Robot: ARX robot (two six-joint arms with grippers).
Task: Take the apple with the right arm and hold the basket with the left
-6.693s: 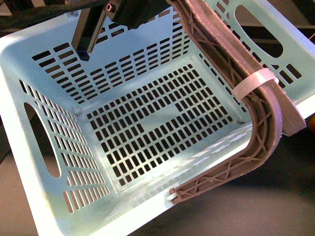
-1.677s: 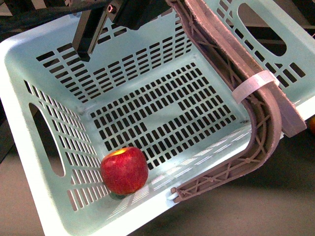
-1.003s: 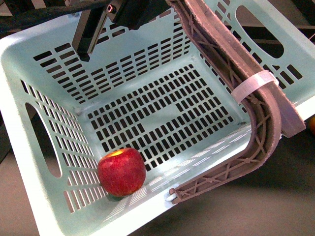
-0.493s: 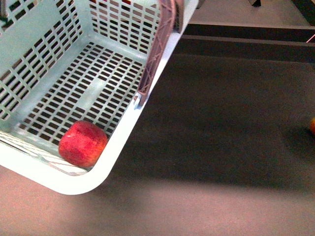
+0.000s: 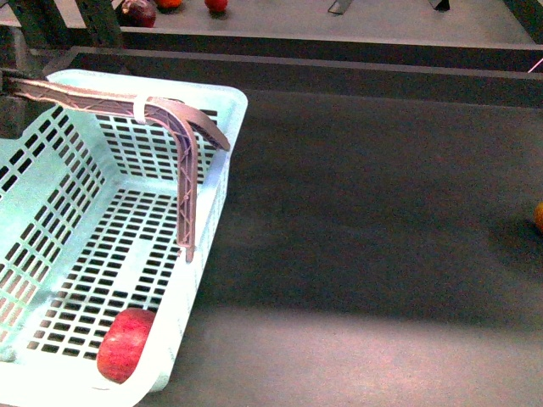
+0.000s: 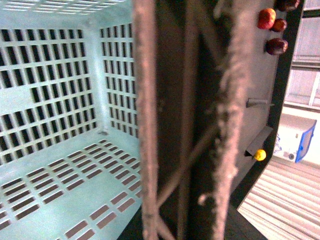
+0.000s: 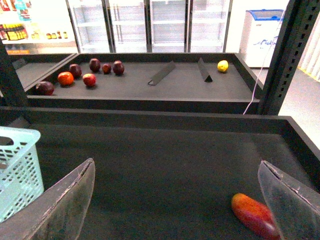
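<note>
Round red apple lies in a slatted pale-green plastic basket, below its ribbed brown handle. Only the right wrist view shows the right gripper, spread and empty; left gripper's grip unclear.

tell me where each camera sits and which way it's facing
Front: on the robot's body, looking ahead over the dark shelf at the basket holding the apple; left gripper visible at the left edge.
Left wrist: pressed against the basket handle, looking into the basket.
Right wrist: above the shelf, its open right gripper framing a red-orange fruit.
All three show the basket.
</note>
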